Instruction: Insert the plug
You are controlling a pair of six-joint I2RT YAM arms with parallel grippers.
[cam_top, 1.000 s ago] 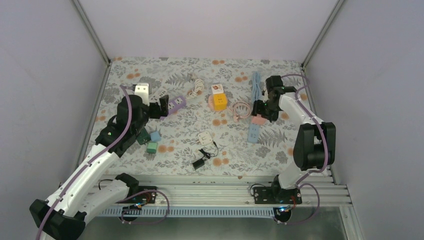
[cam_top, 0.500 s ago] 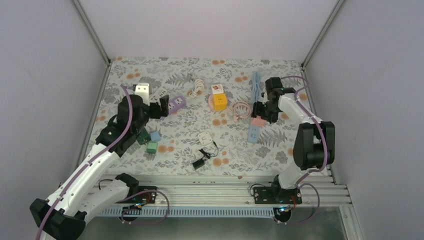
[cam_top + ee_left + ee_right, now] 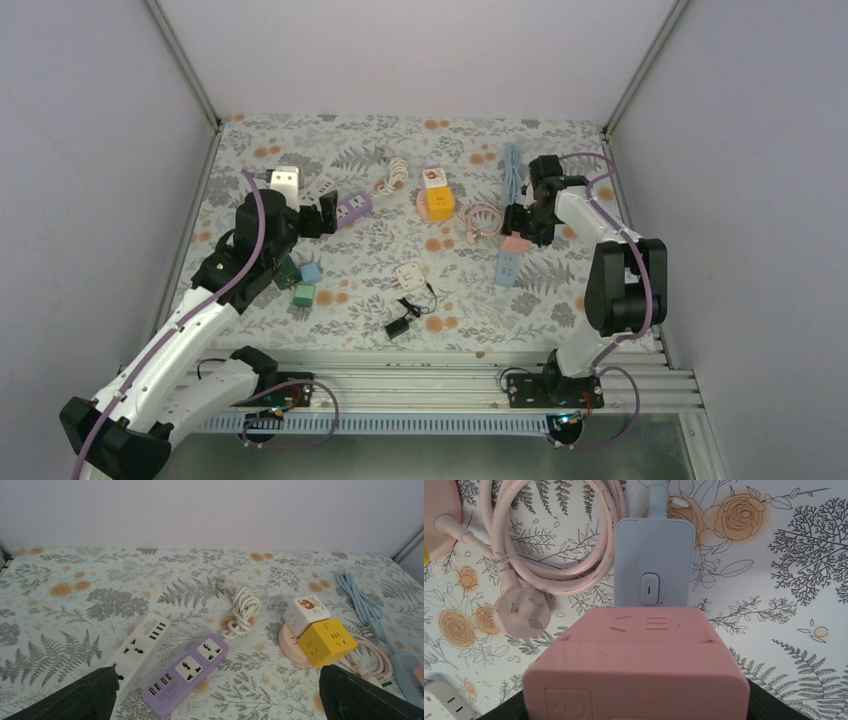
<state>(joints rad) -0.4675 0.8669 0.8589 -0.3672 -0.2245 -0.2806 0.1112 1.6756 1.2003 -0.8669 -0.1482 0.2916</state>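
Note:
My right gripper (image 3: 527, 224) is shut on a pink socket block (image 3: 516, 242), which fills the lower part of the right wrist view (image 3: 636, 665). The block hangs over the middle of a light blue power strip (image 3: 507, 267); the strip's switch end shows just beyond the block (image 3: 654, 565). A pink cable with a three-pin plug (image 3: 519, 612) lies coiled to the strip's left. My left gripper (image 3: 325, 215) is open and empty beside a purple power strip (image 3: 185, 672), with a white power strip (image 3: 137, 647) to its left.
A yellow cube socket (image 3: 440, 203) and a white cube (image 3: 434, 178) sit on a pink round base mid-table. A white cable coil (image 3: 393, 175), a blue cable (image 3: 513, 165), a small white adapter (image 3: 408, 275), a black charger (image 3: 398, 326) and small green and blue cubes (image 3: 303, 294) lie around.
My right wrist has shifted very slightly with the pink block still held. The left arm has not moved.

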